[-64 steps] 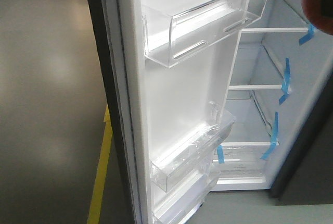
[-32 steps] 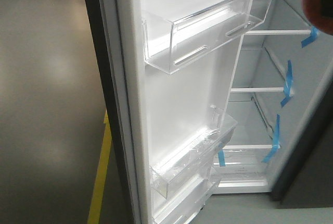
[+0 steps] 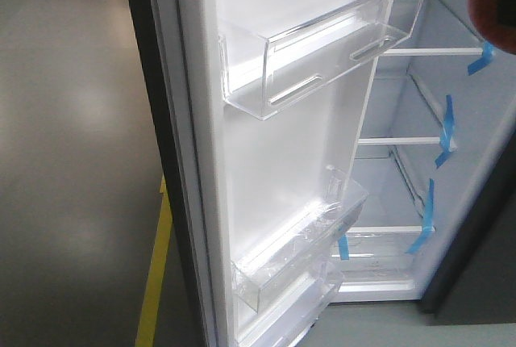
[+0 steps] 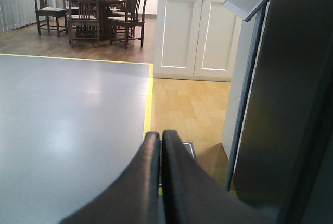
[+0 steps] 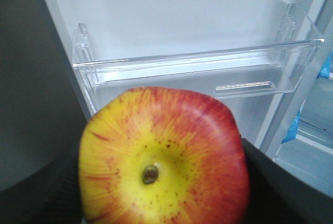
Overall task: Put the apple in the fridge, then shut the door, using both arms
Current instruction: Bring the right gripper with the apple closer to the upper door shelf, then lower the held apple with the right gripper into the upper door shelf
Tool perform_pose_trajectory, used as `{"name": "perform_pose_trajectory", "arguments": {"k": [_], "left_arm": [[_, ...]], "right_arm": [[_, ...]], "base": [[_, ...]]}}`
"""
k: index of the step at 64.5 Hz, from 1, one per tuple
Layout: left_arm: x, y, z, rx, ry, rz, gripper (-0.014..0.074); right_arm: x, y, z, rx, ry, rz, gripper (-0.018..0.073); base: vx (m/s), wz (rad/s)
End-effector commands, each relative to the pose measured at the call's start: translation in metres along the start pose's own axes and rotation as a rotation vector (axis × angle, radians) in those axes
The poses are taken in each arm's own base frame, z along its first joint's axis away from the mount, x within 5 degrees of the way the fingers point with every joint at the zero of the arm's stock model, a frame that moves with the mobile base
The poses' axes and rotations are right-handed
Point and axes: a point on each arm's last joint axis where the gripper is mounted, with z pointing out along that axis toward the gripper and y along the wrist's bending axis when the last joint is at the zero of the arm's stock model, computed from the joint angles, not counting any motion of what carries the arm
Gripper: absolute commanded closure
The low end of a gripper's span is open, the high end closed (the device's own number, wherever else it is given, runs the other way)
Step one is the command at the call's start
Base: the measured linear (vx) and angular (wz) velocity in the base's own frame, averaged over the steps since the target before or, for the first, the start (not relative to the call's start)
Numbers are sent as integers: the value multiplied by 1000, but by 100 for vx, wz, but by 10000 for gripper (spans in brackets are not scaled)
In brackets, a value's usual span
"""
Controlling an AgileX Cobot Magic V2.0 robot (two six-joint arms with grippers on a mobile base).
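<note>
Beside the open door [image 5: 171,15], right fingers [image 5: 283,195] clamp the apple [image 5: 164,159]; left fingers [image 4: 182,182] together.

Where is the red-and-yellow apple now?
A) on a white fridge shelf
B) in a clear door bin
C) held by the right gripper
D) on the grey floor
C: the red-and-yellow apple sits clamped in the right gripper, in front of the clear plastic door bin.

Only a blurred sliver of apple [image 3: 497,4] at the right edge; door [image 3: 282,149] cropped top and bottom, hiding fridge [image 3: 403,97] left side.
</note>
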Motion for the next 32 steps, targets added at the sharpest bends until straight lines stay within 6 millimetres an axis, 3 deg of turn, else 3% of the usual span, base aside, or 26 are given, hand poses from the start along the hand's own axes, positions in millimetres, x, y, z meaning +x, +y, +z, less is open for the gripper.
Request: {"name": "perform_pose_trajectory", "arguments": {"k": [1,32], "left_arm": [[2,1,0,7,-53,-12,603],[2,1,0,7,-53,-12,603]], "right_arm": [[-12,5,-9,8,-107,-9,566],[-12,5,-9,8,-107,-9,566]], "base": [[1,0],[1,0]]}}
